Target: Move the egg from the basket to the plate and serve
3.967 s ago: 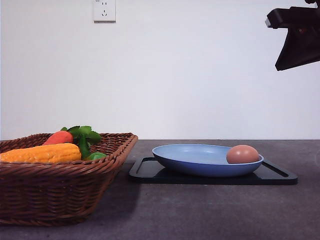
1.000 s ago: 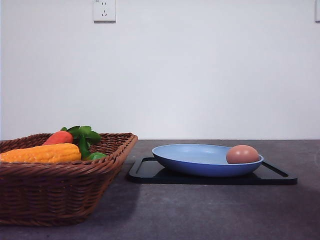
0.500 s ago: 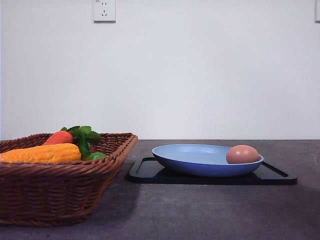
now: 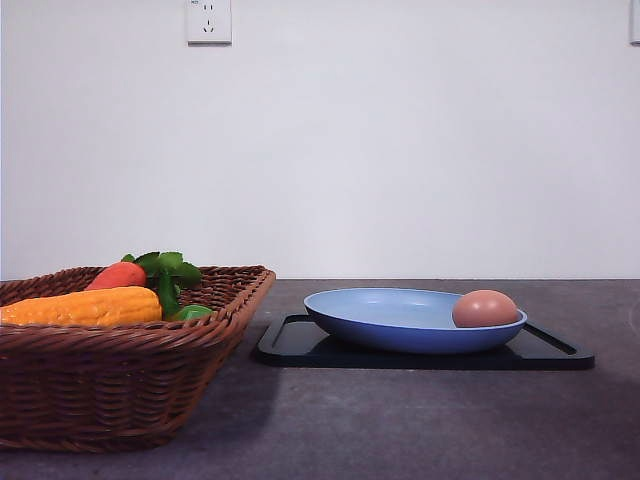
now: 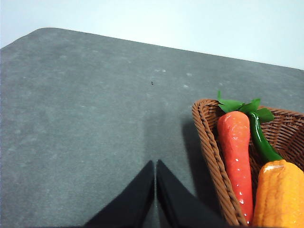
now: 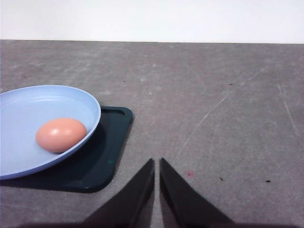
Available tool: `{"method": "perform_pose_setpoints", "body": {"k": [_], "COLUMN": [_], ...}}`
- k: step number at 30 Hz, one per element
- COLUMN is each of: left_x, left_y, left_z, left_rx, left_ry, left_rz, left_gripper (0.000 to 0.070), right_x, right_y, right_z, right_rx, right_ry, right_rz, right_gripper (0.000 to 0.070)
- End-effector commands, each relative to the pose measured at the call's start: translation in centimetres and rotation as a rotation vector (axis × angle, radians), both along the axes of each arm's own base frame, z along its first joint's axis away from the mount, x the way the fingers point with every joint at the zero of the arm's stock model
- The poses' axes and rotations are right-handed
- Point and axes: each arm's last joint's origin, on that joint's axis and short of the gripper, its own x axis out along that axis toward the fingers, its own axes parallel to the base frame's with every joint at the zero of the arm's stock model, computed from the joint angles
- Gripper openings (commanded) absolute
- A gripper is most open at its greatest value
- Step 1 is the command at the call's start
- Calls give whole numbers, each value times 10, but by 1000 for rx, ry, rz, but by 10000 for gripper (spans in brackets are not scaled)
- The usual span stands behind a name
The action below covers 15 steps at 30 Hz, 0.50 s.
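A: What surface is seen, and what is set on it?
B: A dark grey table [image 4: 420, 430] is seen before a plain white wall [image 4: 400, 150], on which a socket [image 4: 209, 21] is mounted. A flat black tray [image 4: 300, 345] is laid on the table, and the plate [image 4: 390, 318] is carried on that tray.

A: Where is the egg?
B: The egg [image 4: 485, 308] is found inside the plate, against the rim on the side away from the basket [image 4: 120, 385]. The basket is placed beside the tray, close to it; whether they touch cannot be told.

A: What is held in the basket?
B: A carrot [image 5: 235, 156] with green leaves is laid in it, next to a yellow-orange corn cob [image 4: 85, 306].

A: And the pincers?
B: The left gripper [image 5: 155, 166] is pressed closed with nothing between its tips, over bare table just outside the basket. The right gripper [image 6: 156, 164] is likewise closed and empty, over bare table near the tray's corner, apart from the plate.
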Motion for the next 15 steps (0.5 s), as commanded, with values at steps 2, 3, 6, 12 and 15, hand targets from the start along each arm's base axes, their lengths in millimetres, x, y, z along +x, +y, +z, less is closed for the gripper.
{"method": "perform_pose_setpoints", "body": {"k": [2, 3, 6, 12, 15], "left_x": [1, 1, 1, 1, 1], "left_y": [0, 0, 0, 0, 0], "left_z": [-7, -7, -7, -7, -7], "left_rx": [-4, -3, -3, -4, -3], "left_ry": [27, 27, 27, 27, 27], "left_rz": [-1, -1, -1, -1, -1], "left_gripper": [0, 0, 0, 0, 0], "right_x": [0, 0, 0, 0, 0], "right_y": [0, 0, 0, 0, 0], "right_z": [-1, -1, -1, -1, -1], "right_rx": [11, 11, 11, 11, 11], "right_ry": [-4, -4, -4, -4, -4], "right_rz": [-3, -3, -3, -3, -3], "right_gripper": [0, 0, 0, 0, 0]}}
